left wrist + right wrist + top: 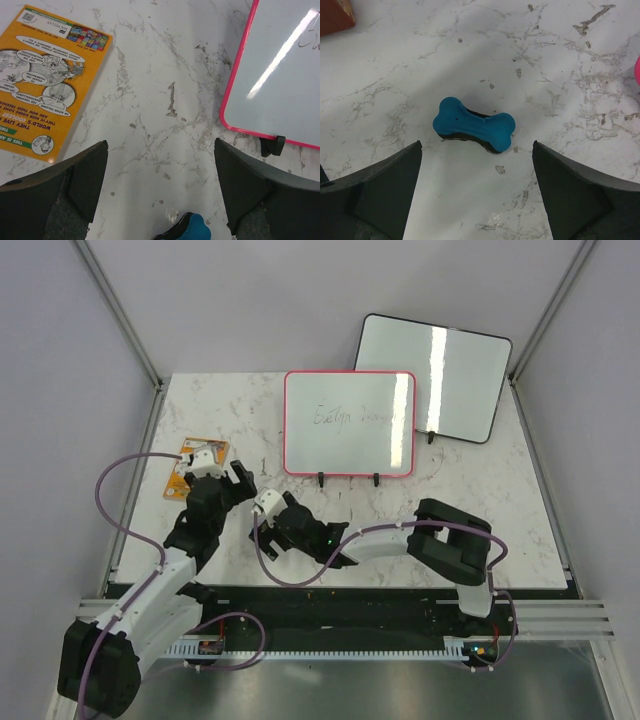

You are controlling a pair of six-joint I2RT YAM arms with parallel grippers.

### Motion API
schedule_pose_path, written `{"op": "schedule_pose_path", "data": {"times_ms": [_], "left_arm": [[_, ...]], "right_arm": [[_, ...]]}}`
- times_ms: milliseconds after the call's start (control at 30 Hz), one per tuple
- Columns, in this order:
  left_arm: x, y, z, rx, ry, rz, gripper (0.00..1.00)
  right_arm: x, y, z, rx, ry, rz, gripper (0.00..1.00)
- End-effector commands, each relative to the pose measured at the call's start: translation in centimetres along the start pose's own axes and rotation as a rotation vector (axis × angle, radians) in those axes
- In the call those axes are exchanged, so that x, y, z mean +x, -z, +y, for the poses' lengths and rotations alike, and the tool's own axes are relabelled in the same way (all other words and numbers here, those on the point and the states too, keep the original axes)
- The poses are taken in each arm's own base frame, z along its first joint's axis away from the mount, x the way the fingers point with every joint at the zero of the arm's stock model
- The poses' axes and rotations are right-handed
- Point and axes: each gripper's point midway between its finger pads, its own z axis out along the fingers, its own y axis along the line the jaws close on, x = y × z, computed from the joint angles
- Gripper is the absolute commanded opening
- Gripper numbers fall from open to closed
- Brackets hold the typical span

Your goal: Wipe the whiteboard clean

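The pink-framed whiteboard (349, 424) stands upright on small black feet at the table's middle back, with faint dark handwriting near its top. Its lower left corner and one foot show in the left wrist view (280, 85). A blue bone-shaped eraser (472, 125) with a black underside lies flat on the marble. My right gripper (476, 143) is open and hovers just short of it, one finger on either side. My left gripper (160, 141) is open and empty, left of the board, with the eraser (187, 227) at its near edge. In the top view the two grippers (228, 480) (268, 508) sit close together.
A black-framed whiteboard (433, 377) leans at the back right, behind the pink one. An orange printed leaflet (195, 468) lies at the table's left, also in the left wrist view (45, 80). Grey walls and metal posts (115, 310) enclose the marble table (500, 510).
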Motion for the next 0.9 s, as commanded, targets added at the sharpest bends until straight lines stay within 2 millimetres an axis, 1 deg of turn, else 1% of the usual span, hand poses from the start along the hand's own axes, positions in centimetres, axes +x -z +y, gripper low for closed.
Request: {"op": "schedule_pose_path", "data": {"times_ms": [0,33,100,133,233,300,467,533,633,667,767,800,833,867], "left_arm": [[-0.6,0.5,1.4,-0.060,0.032,-0.041,0.92],[-0.9,0.7,1.4,-0.057,0.037,-0.057,0.92],[-0.8,0.8,1.6,-0.057,0.039,-0.065,0.93],[-0.8,0.9,1.7,-0.059,0.041,-0.066,0.93],[-0.5,0.6,1.7,-0.064,0.037,-0.053,0.93],[-0.4,0.4,1.8,-0.070,0.036,-0.044,0.93],[0.4,-0.1,2.1,-0.087,0.032,-0.012,0.93],[0.8,-0.1,2.3,-0.093,0.033,-0.005,0.93],[1.0,-0.1,2.9,-0.116,0.036,-0.005,0.93],[1.2,-0.1,3.5,-0.141,0.043,-0.003,0.93],[1.3,-0.2,5.1,-0.208,0.060,0.007,0.94],[1.5,-0.2,5.3,-0.206,0.063,0.015,0.94],[1.2,-0.4,4.8,-0.176,0.076,0.004,0.94],[1.4,-0.4,4.8,-0.170,0.069,0.009,0.94]], "right_arm": [[0.0,-1.6,0.3,-0.002,0.059,0.017,0.98],[-0.3,-1.8,0.3,-0.003,0.064,0.015,0.98],[0.2,-2.1,0.2,-0.002,0.069,0.030,0.98],[0.1,-2.0,0.0,0.000,0.065,0.026,0.98],[0.0,-1.9,0.0,-0.011,0.047,0.017,0.98],[-0.1,-1.8,0.5,-0.035,0.040,0.012,0.98],[-0.9,-1.6,1.5,-0.077,-0.003,-0.018,0.98],[-1.8,-1.4,1.9,-0.084,-0.015,-0.051,0.96],[-2.4,-1.2,2.2,-0.061,-0.003,-0.071,0.95],[-2.8,-1.2,2.3,-0.058,-0.001,-0.079,0.96],[-3.2,-1.7,2.8,-0.071,-0.013,-0.086,0.95],[-3.3,-1.9,2.9,-0.075,-0.018,-0.087,0.94],[-3.3,-2.0,3.2,-0.086,-0.027,-0.086,0.92],[-3.9,-2.2,3.6,-0.099,-0.037,-0.093,0.91]]}}
